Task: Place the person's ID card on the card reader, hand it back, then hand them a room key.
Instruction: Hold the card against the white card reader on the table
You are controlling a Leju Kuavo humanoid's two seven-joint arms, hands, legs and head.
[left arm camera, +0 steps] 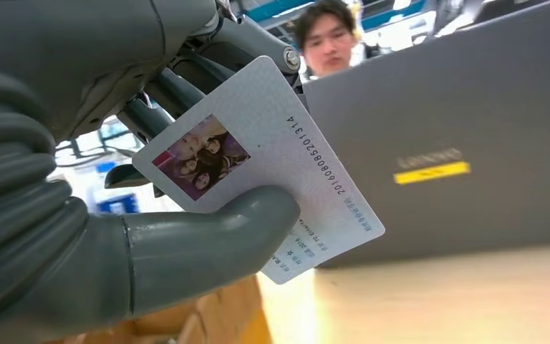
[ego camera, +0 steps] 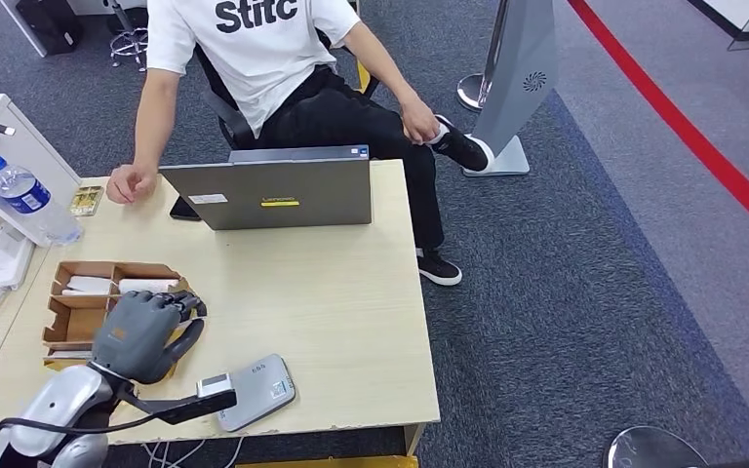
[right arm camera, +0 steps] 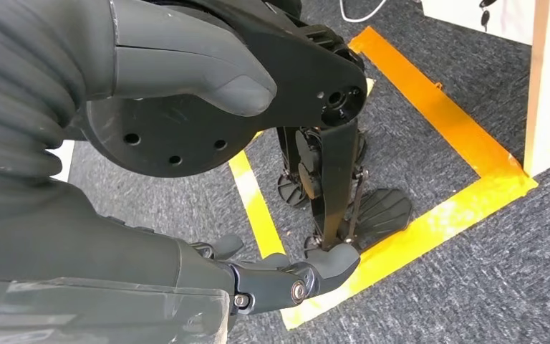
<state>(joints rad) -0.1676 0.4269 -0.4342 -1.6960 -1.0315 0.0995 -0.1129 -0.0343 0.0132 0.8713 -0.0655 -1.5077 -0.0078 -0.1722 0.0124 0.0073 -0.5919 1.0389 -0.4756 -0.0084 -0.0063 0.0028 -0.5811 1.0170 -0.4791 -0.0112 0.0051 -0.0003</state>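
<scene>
Bench (ego camera: 351, 292) of pale wood takes up the left and middle of the head view, and the grey left hand (ego camera: 141, 331) hovers low over its near left part, just beside a brown cardboard compartment tray (ego camera: 63, 317) that holds white cards, probably the room keys. The flat grey card reader (ego camera: 254, 390) lies near the front edge, close to that hand, so the card has little way to go to reach it. A grey laptop (ego camera: 278, 190) stands open between the robot and a seated person in a white T-shirt (ego camera: 254, 49), whose hand (ego camera: 129, 182) rests on the far bench edge. A clear water bottle with a blue cap (ego camera: 29, 200) lies at the far left.

From the left wrist, the white ID card with a small photo and printed number (left arm camera: 258, 165) is clamped between the thick grey thumb (left arm camera: 208, 240) and the dark fingers (left arm camera: 157, 100) behind it, held by the middle of one long edge so most of the card stays free for the reader.

The right wrist view shows the right hand (right arm camera: 272, 283) hanging beside the body over grey carpet and yellow floor tape (right arm camera: 430, 215), fingers loosely curled with nothing in them, idle for now.
</scene>
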